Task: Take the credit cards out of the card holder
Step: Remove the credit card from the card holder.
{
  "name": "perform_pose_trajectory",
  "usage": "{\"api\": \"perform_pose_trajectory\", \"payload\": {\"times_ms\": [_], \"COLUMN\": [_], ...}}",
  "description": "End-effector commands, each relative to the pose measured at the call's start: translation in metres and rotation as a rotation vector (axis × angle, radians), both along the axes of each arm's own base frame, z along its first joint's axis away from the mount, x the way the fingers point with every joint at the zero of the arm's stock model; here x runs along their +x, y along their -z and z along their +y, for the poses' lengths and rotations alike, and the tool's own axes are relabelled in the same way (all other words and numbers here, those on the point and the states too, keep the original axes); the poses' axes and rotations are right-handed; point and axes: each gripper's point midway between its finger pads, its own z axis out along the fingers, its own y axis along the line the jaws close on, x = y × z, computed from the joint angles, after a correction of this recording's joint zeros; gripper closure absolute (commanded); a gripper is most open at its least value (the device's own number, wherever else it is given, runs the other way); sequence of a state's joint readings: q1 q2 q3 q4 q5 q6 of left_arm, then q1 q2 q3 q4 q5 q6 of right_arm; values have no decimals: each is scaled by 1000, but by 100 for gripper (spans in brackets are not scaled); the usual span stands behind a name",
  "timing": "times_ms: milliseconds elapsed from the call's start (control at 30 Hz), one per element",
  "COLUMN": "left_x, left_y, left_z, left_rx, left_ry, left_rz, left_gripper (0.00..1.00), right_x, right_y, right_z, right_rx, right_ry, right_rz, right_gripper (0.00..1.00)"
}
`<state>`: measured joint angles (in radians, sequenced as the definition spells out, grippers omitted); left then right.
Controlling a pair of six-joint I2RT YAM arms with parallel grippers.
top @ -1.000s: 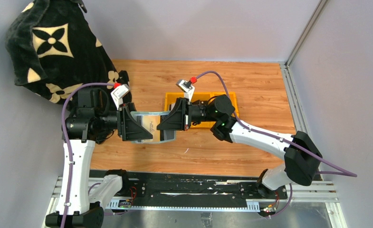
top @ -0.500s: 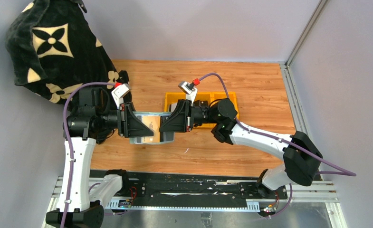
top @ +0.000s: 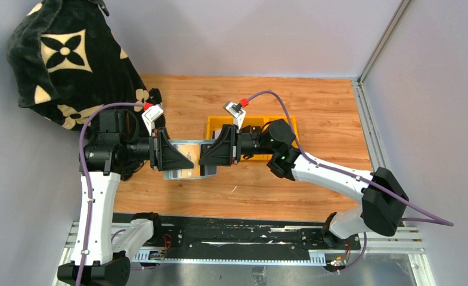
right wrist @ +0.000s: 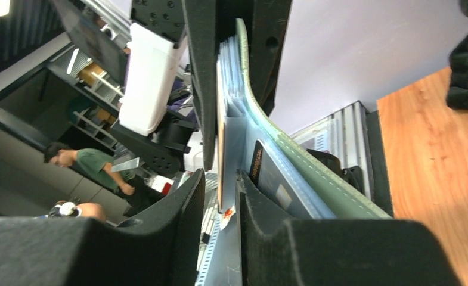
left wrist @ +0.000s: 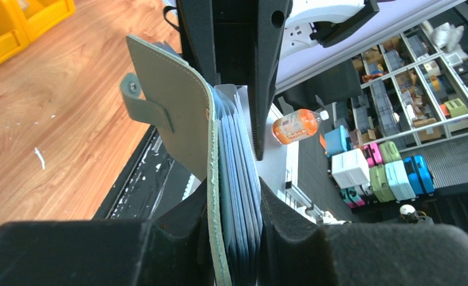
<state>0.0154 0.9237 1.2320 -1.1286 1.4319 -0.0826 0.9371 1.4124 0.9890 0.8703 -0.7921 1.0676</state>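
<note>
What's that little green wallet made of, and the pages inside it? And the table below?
The card holder looks like matte grey-green leather or an imitation, I can't tell which: it has a stitched edge and bends softly. Its sleeves seem to be clear, glossy plastic, bluish and see-through. The table shows a warm wood grain, possibly laminate rather than solid wood.

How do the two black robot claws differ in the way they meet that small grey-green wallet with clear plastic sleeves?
The left gripper clamps the whole grey-green card holder, cover and sleeve stack together; the right gripper straddles only some of the clear sleeves, the cover outside its fingers. The left gripper's jaws press tight; the right gripper's are about as close together around those sleeves. Both meet it from opposite ends, above the wooden table.
</note>
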Motion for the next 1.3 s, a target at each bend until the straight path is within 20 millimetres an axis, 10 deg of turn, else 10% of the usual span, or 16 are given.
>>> {"api": "perform_pose_trajectory", "payload": {"times_ms": [0,200,500,1267], "left_x": [-6,-6,13,8], "left_y": [-14,-14,0,-6], "left_z": [-1,-1,4,2], "left_rx": [-11,-8,83,47], "left_ry": [11,7,-82,-46], "left_rz": [-35,-40,-41,-35], "left_gripper": [73,73,74,63], "right_x": [10,6,1,11], "right_y": [12,3,-5,9], "right_z": [5,4,4,1], "right_rx": [-94,-56,-53,-59], "right_ry": [95,72,64,128], "right_rz": [-41,-40,-52,-18], "right_gripper": [76,100,79,100]}}
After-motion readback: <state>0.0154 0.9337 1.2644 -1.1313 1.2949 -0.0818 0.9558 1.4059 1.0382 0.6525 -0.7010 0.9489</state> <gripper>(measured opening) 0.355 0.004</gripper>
